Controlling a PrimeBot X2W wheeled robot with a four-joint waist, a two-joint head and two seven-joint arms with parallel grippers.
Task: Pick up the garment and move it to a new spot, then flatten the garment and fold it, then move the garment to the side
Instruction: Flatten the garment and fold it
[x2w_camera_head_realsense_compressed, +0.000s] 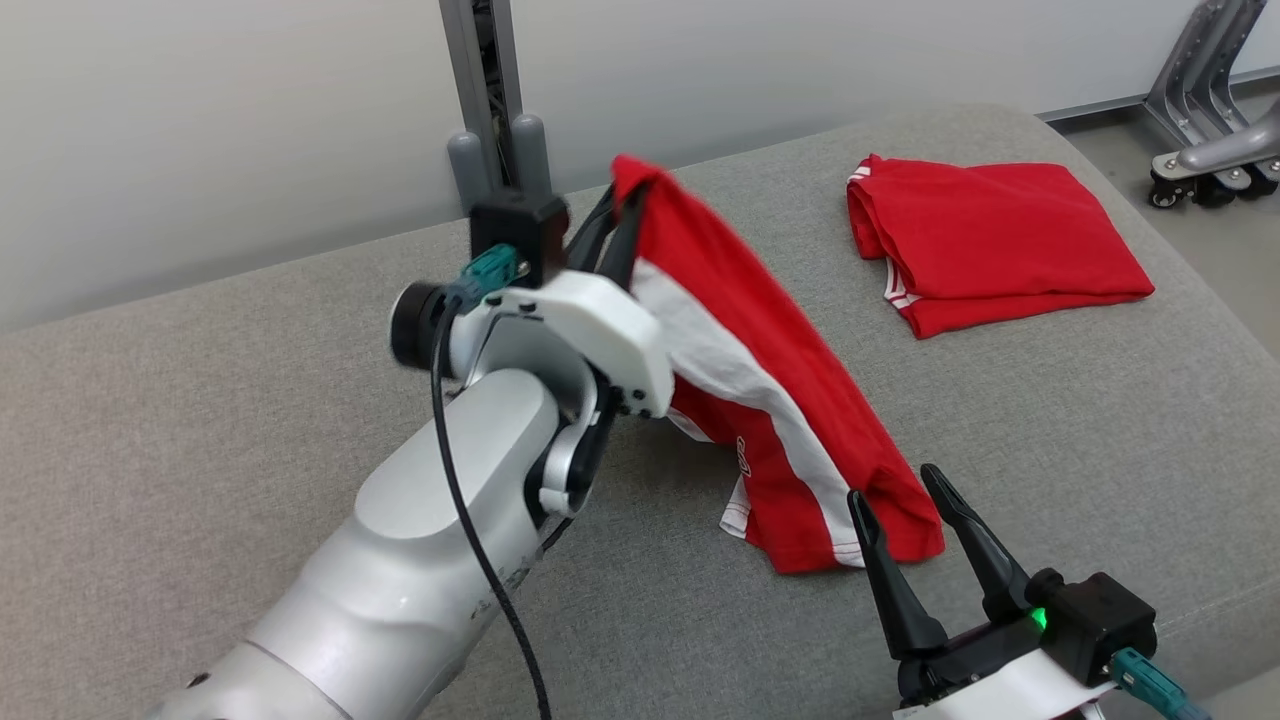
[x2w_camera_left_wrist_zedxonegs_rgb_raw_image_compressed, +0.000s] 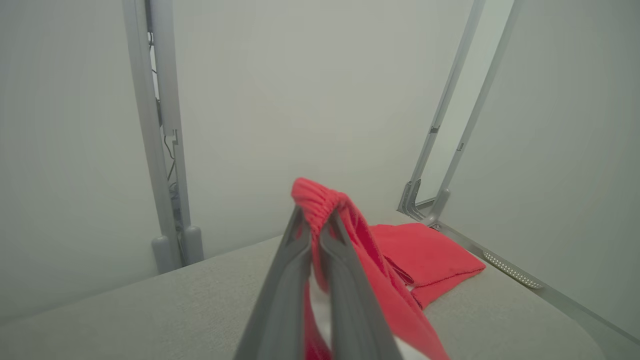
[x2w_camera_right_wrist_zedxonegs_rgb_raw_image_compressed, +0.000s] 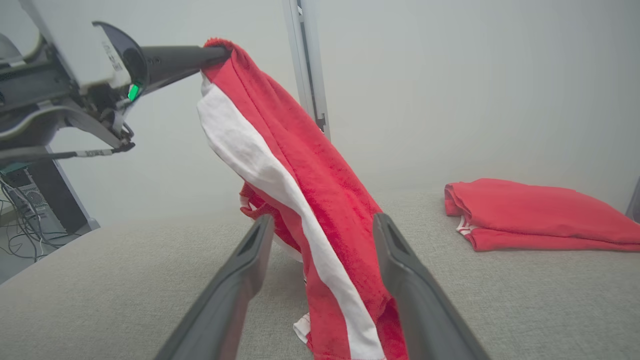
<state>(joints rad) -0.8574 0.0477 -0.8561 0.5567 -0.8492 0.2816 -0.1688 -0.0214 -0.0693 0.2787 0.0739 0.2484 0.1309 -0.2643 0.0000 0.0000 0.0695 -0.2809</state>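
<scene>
- Forearm (x2w_camera_head_realsense_compressed: 430, 520), pale and bulky, climbs from seven o'clock of the head view toward the centre. The left gripper (x2w_camera_head_realsense_compressed: 632, 195) at its end points to one o'clock, raised above the grey cushion (x2w_camera_head_realsense_compressed: 250, 360).
- Its two dark fingers are pressed together on the top fold of the red-and-white garment (x2w_camera_head_realsense_compressed: 770, 330). The garment hangs from that pinch and slopes down toward five o'clock, with its lower end lying on the cushion.
- At five o'clock of the same view the right gripper (x2w_camera_head_realsense_compressed: 893, 485) sits low, its fingers pointing to about eleven o'clock and spread wide with nothing held. The garment's low hem lies right at the tips, and I cannot tell whether it touches them.
- A second red garment (x2w_camera_head_realsense_compressed: 1000, 245) lies folded at two o'clock, well apart from the held one.
- The left wrist view shows, close up, the left gripper (x2w_camera_left_wrist_zedxonegs_rgb_raw_image_compressed: 312, 220) with the garment (x2w_camera_left_wrist_zedxonegs_rgb_raw_image_compressed: 325, 200) and its ribbed edge bunched over the closed tips. A grey post (x2w_camera_left_wrist_zedxonegs_rgb_raw_image_compressed: 160, 125) stands at ten o'clock.
- The right wrist view shows the left gripper (x2w_camera_right_wrist_zedxonegs_rgb_raw_image_compressed: 220, 52) side-on at eleven o'clock, with a green light (x2w_camera_right_wrist_zedxonegs_rgb_raw_image_compressed: 133, 91) behind its fingers. The white stripe runs down the garment (x2w_camera_right_wrist_zedxonegs_rgb_raw_image_compressed: 300, 150) beyond the right gripper (x2w_camera_right_wrist_zedxonegs_rgb_raw_image_compressed: 324, 220). A computer tower (x2w_camera_right_wrist_zedxonegs_rgb_raw_image_compressed: 30, 200) and cables (x2w_camera_right_wrist_zedxonegs_rgb_raw_image_compressed: 25, 242) sit at eight o'clock.
- The head view adds wheeled metal feet (x2w_camera_head_realsense_compressed: 1210, 150) at two o'clock.
</scene>
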